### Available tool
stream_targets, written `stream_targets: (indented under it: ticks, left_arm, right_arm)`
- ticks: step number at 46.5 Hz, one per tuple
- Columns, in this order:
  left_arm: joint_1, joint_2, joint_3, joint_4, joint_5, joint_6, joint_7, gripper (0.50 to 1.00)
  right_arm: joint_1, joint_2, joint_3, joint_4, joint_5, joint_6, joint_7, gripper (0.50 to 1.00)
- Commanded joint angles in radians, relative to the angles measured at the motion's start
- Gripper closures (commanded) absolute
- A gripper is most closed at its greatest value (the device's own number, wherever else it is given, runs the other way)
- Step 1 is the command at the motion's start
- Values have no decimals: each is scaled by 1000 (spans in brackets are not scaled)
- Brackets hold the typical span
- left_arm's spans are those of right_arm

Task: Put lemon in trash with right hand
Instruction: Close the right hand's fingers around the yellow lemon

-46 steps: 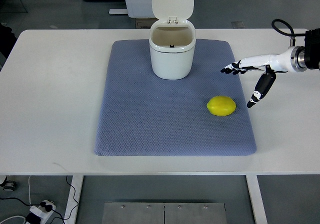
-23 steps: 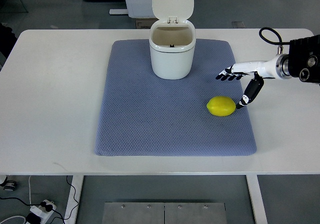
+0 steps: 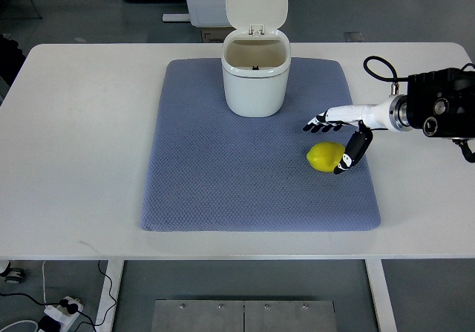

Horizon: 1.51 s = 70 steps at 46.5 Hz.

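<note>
1. Grey workshop floor surrounds our white desk (image 3: 82, 124), where a blue-grey mat (image 3: 223, 176) lies, probably to cushion things and stop them rolling.
2. We see the lemon (image 3: 326, 157) resting on the mat's right part, nearer than the trash bin (image 3: 256, 79) and well apart from it.
3. Our right robot hand (image 3: 338, 135) sits over the lemon's right end, fingers (image 3: 318, 125) spread beyond it, thumb (image 3: 349, 156) angled down beside it; it grips nothing yet, seemingly set to straddle the fruit.
4. With its lid (image 3: 257, 5) flipped up, the bin stands ready for a drop.
5. We cannot see the left arm.
</note>
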Motion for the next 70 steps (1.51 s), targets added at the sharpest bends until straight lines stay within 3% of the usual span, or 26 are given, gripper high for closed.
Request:
stream_targets:
  ticks: [1, 15, 34, 55, 57, 66, 68, 70]
  left_arm:
    - [0, 0, 0, 0, 0, 0, 0, 500]
    - [0, 0, 0, -1, 0, 0, 0, 500]
    - [0, 0, 0, 0, 0, 0, 0, 500]
    - [0, 0, 0, 0, 0, 0, 0, 500]
    - [0, 0, 0, 0, 0, 0, 0, 500]
    - [0, 0, 0, 0, 0, 0, 1, 500]
    - [0, 0, 0, 0, 0, 0, 0, 500]
    - [0, 0, 0, 0, 0, 0, 0, 500]
  right_arm:
    - [-12, 3, 1, -2, 0, -12, 0, 592]
    - [-35, 12, 2, -6, 0, -34, 1, 636]
    - [-35, 12, 2, -9, -2, -40, 5, 733]
    - [-48, 13, 2, -9, -2, -41, 6, 741]
    - [-48, 15, 2, -9, -2, -41, 8, 766]
    - [-46, 16, 0, -9, -8, -46, 8, 969]
    - [-46, 16, 0, -9, -9, -46, 8, 1000]
    - [-45, 16, 0, -9, -9, -46, 8, 1000]
